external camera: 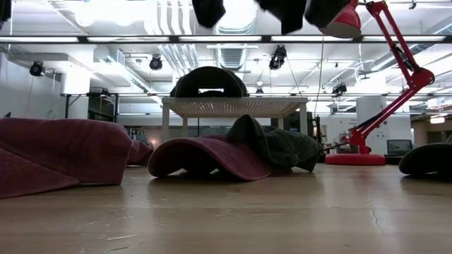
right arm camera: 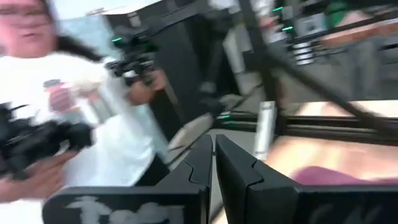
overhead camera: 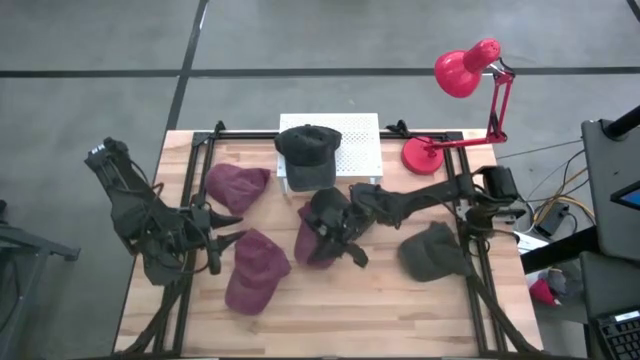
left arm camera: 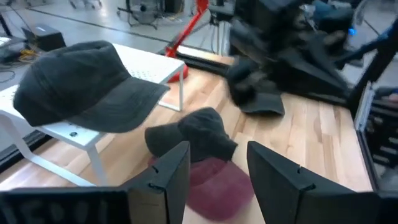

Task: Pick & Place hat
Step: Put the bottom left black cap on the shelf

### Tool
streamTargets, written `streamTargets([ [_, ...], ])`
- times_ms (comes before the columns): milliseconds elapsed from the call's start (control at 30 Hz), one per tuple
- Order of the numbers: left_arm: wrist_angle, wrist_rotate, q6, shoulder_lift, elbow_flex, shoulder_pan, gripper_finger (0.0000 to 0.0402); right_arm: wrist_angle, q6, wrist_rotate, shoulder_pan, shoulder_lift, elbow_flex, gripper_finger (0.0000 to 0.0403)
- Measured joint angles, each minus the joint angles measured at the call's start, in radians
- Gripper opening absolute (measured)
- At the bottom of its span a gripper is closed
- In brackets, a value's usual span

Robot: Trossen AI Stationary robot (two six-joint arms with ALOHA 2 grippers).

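A dark green hat (overhead camera: 308,150) lies on a white stand (overhead camera: 360,150) at the table's far side. In the middle, another dark hat (left arm camera: 199,134) rests on a maroon hat (overhead camera: 312,248). Two more maroon hats (overhead camera: 237,186) (overhead camera: 255,272) lie to the left, and a dark green hat (overhead camera: 435,252) to the right. My right gripper (right arm camera: 213,146) is shut and holds nothing; it hangs level above the middle hats (overhead camera: 350,250). My left gripper (left arm camera: 217,180) stands open at the left (overhead camera: 230,228), facing the middle hats, clear of them.
A red desk lamp (overhead camera: 465,75) stands at the far right corner. Black frame rails (overhead camera: 190,180) run along the table's sides. A person in a white top (right arm camera: 93,106) stands beyond the table's edge. Bare wood (overhead camera: 340,310) lies along the near edge.
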Motion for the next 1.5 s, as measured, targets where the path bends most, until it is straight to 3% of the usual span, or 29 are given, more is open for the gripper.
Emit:
streamTargets([
  [333,-0.023,0.004,0.003,-0.031,-0.040,0.001,0.0163,-0.014,0.012,0.037,-0.108,0.000,-0.028,0.0018],
  [800,-0.026,-0.238,0.052,-0.099,-0.067,0.002,0.0163,-0.166,-0.052,0.063,-0.186,0.000,0.006,0.0018],
  [1267,-0.071,-0.268,0.073,-0.126,-0.067,0.002,0.0163,-0.166,-0.063,0.066,-0.239,0.000,0.016,0.0018],
  [1500,-0.079,-0.266,0.073,-0.126,-0.067,0.002,0.0163,-0.167,-0.097,0.147,-0.243,0.000,0.016,0.0018],
])
